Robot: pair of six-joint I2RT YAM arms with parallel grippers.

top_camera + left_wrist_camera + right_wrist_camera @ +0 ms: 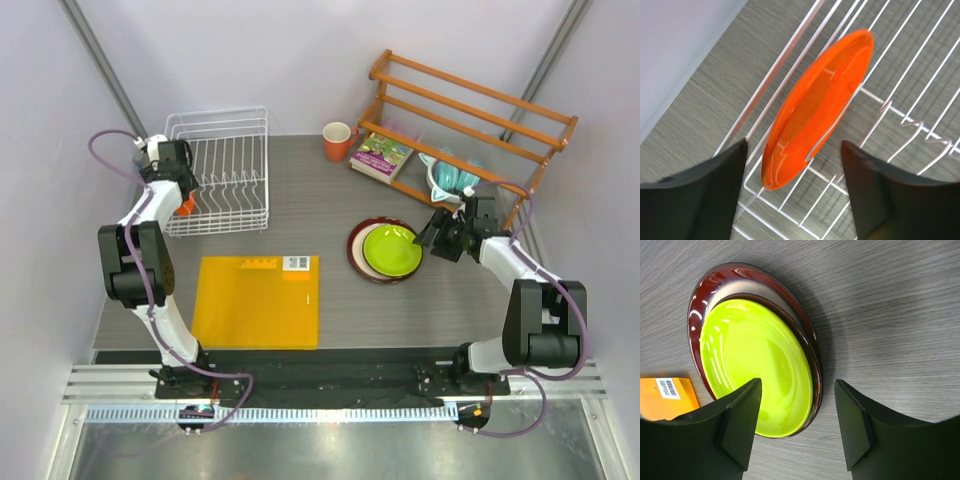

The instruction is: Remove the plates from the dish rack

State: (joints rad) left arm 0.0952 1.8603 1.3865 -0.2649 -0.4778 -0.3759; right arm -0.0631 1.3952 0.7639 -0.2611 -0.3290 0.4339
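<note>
Grey wood-grain table (300,215) with a flat yellow-orange mat (258,300) lying along the near edge, left of the middle. The white wire dish rack (216,116) sits in the far left corner of the table.

The dark red plate (358,250) lies flat toward the right edge, with the lime green plate (392,250) stacked inside it (slightly off-centre, so more red rim shows on the left).

The orange plate (817,110) is the only one in the rack, standing on edge between the wires at the rack's near left corner.

The left gripper (793,146) has its jaws spread wide on either side of that orange plate, with a gap showing on both sides, so no grip. The right gripper (797,384) hangs over the right rim of the stacked plates, jaws apart, holding nothing.
</note>
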